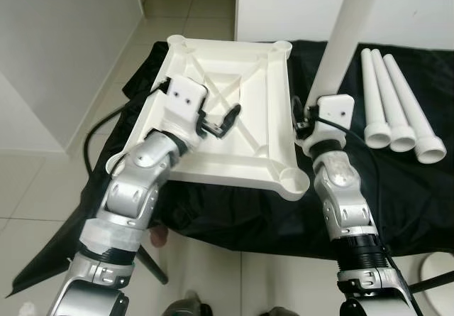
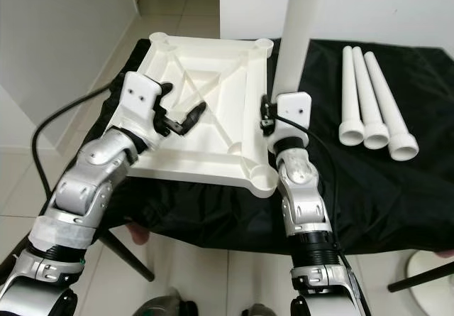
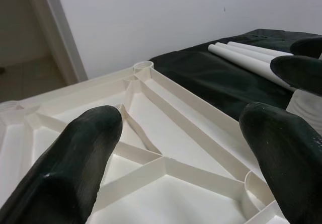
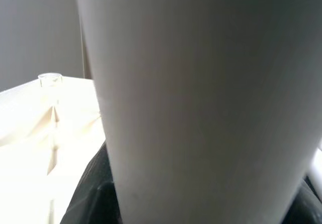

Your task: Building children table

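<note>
Our right gripper (image 1: 306, 117) clasped an upright white leg (image 1: 344, 35) at three o'clock of the upturned tabletop (image 1: 227, 110) on the black-draped table (image 1: 397, 195); our left gripper (image 1: 221, 123) hovered wide open, empty. We judged the near socket (image 1: 292, 179) needed plumb seating.

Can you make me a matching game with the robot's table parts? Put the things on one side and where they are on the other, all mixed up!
Things:
1. upside-down tabletop
2. table leg held upright
3. three spare legs
4. left gripper

Places:
A. lying side by side on the black cloth, at the robot's right
B. in the right gripper
C. open, over the tabletop's ribs
D. lying on the black cloth, in front of the left arm

Pairs: 1-D, 2-B, 3-A, 4-C
</note>
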You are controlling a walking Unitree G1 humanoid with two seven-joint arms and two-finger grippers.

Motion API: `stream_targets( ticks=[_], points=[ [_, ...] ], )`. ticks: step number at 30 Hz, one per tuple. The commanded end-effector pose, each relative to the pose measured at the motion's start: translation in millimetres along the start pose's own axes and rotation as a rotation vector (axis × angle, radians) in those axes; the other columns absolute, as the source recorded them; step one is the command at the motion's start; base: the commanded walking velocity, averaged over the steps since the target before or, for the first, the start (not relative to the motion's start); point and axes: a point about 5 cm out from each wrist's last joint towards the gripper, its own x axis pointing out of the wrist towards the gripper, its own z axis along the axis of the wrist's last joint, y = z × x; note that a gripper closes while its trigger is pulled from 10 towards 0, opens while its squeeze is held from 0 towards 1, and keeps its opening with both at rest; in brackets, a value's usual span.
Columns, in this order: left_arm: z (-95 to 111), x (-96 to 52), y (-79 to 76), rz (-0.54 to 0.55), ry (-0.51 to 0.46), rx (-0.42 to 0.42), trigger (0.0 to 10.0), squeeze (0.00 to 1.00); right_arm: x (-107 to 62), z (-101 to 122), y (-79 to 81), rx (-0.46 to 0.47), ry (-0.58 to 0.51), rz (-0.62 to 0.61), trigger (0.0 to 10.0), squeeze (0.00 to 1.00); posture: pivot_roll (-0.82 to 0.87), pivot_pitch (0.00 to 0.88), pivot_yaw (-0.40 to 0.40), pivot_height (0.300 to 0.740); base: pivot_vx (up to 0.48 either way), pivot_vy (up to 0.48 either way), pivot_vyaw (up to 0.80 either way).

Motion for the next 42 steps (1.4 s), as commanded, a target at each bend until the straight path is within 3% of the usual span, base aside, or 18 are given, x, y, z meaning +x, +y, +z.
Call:
stream_targets(
  ticks=[1,14,24,42],
  points=[
    [0.5,0.3,1.3,0.003,-0.003,0.015,10.0,0.0,2.9,4.4,1.3,-0.005,-0.023,0.002,10.0,0.0,0.04,0.0,0.037,0.74,0.0,0.0,0.0],
    [1.0,0.1,-0.9,-0.007,-0.014,0.018,10.0,0.0,3.9,4.9,2.5,-0.002,-0.027,0.006,10.0,0.0,0.05,0.0,0.033,0.74,0.0,0.0,0.0],
    [-0.1,0.1,1.8,0.028,-0.015,0.02,10.0,0.0,3.2,4.9,1.9,-0.004,-0.027,0.007,10.0,0.0,0.04,0.0,0.03,0.74,0.0,-0.416,0.0],
    [-2.3,5.1,9.1,0.09,0.024,0.008,10.0,0.0,-2.3,0.5,-4.2,0.023,-0.011,-0.032,10.0,0.0,0.01,0.0,0.068,0.74,0.0,0.0,0.0]
  ],
)
